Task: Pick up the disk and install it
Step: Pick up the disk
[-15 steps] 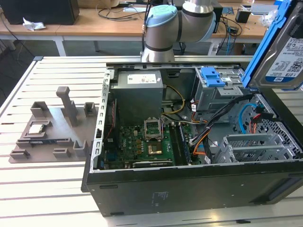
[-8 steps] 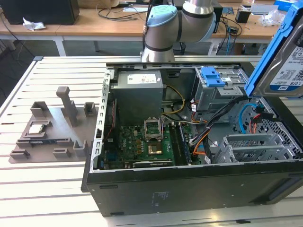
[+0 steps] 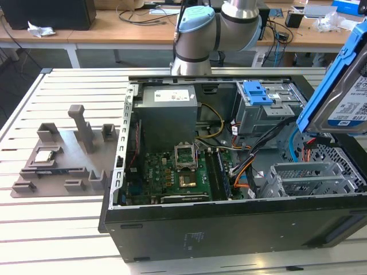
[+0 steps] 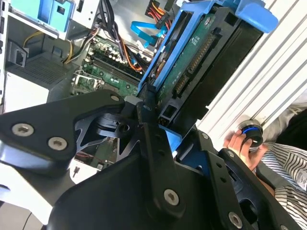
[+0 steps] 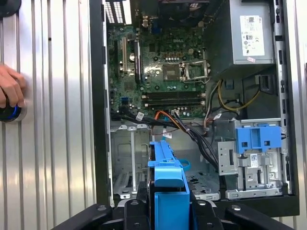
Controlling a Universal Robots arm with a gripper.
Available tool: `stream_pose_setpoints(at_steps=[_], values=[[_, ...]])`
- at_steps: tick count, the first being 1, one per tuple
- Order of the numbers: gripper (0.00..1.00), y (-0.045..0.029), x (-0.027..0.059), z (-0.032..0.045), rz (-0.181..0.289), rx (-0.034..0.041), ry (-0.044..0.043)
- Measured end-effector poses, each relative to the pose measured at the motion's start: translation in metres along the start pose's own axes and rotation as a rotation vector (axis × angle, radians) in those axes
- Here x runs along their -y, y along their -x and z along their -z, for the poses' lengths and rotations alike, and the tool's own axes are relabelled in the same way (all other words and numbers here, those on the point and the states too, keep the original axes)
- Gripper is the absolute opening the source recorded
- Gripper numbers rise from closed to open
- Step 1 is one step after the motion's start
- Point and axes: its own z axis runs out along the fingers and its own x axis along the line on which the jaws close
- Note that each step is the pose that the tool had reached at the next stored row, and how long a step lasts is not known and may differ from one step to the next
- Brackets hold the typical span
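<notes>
A slatted metal table (image 3: 51, 240) carries the whole scene, and on it lies the open computer case (image 3: 229, 235), side panel off, insides up. Behind the case's far wall rises the arm (image 3: 198, 34), its pale blue-capped joint bent over toward the case's drive end. Inside the case, the grey power supply (image 3: 166, 112) sits against the far wall, with the green motherboard (image 3: 178, 172) in front of it.

And there's the disk (image 3: 350, 97)! It's up in the air, tilted, label toward the exterior camera, hanging above the case's drive end at the exterior view's right, clear of the case. The claw (image 5: 169, 211) is clenched on it: in the first wrist view black fingers (image 5: 136, 211) flank the blue rails on both sides, and the disk is seen edge-on over the case's empty silver drive cage (image 5: 129, 163). The second wrist view shows the disk's circuit-board side (image 4: 192, 72) running out from the claw (image 4: 168, 124).

A blue caddy (image 3: 257, 93) tops the bay in the case's far corner. Beside the case, out on the table, a person's hand (image 5: 9, 88) rests on a blue-ringed knob (image 4: 252, 132).
</notes>
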Motion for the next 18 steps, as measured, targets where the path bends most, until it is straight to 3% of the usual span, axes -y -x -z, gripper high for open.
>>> stream_pose_setpoints(at_steps=[14, 18], values=[[0.37, -0.0016, -0.0018, -0.0121, 0.000, -0.0020, -0.0001], [0.37, -0.0022, -0.0014, -0.0195, 0.000, -0.0021, -0.0001]])
